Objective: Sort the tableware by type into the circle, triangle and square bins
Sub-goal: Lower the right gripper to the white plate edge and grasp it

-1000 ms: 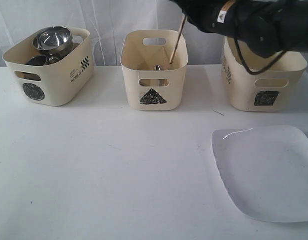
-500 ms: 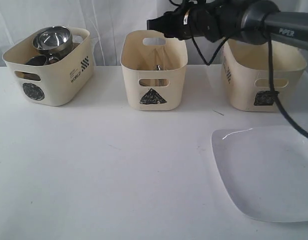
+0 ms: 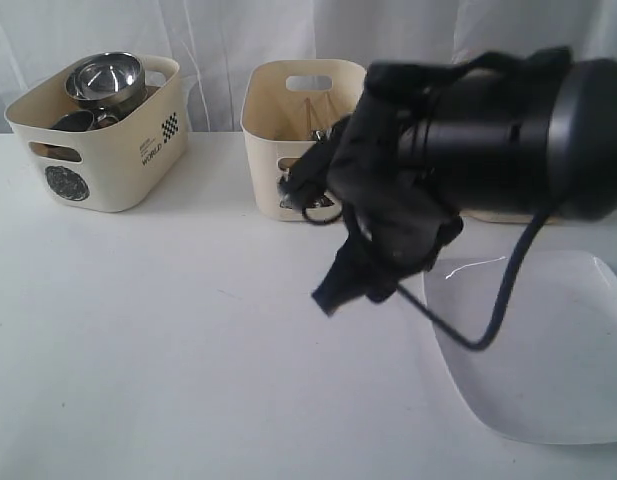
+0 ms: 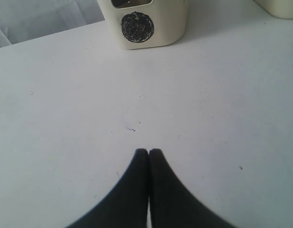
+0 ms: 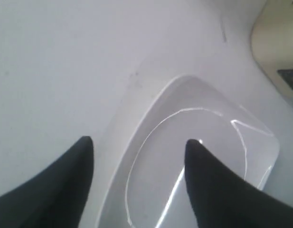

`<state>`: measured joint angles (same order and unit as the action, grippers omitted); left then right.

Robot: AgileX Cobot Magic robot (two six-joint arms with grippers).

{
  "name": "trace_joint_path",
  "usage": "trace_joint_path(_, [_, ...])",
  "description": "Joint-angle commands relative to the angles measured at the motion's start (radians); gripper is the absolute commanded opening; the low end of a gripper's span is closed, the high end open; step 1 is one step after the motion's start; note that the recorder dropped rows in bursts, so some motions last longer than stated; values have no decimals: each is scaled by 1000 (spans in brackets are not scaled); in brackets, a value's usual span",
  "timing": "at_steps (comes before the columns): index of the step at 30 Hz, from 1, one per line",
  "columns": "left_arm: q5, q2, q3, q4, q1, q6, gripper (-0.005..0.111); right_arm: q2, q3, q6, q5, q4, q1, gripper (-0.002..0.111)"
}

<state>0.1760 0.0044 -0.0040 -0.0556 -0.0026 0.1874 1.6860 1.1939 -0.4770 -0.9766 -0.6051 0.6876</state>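
Observation:
The circle bin stands at the back left with a steel bowl and mugs inside. The triangle bin holds steel cutlery and a thin chopstick; my right arm covers its front mark. The large white square plate lies at the front right. My right gripper hangs open and empty above the plate's left edge, its midpoint over the rim. A corner of the square bin shows beyond. My left gripper is shut on nothing, low over bare table facing the circle bin.
The right arm's black body and cable fill the middle of the exterior view and hide the square bin there. White curtains hang behind the bins. White table spreads in front of the bins.
My right gripper let go of the chopstick, which now lies inside the triangle bin. The arm then swung down and forward over the plate's left edge, where the gripper is opening. The left gripper stayed still.

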Motion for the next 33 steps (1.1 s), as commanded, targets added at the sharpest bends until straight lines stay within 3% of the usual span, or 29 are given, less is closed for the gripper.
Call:
trace_joint_path(1, [-5, -4, 4, -2, 1, -7, 0, 62, -33, -97, -63, -24, 72, 64])
trace_joint_path(11, [-5, -4, 4, -2, 1, -7, 0, 215, -75, -293, -157, -201, 79, 64])
trace_joint_path(30, [-5, -4, 4, -2, 1, -7, 0, 272, -262, -428, 14, -192, 0, 63])
trace_joint_path(33, [-5, -4, 4, -2, 1, -7, 0, 272, -279, -431, 57, -167, 0, 53])
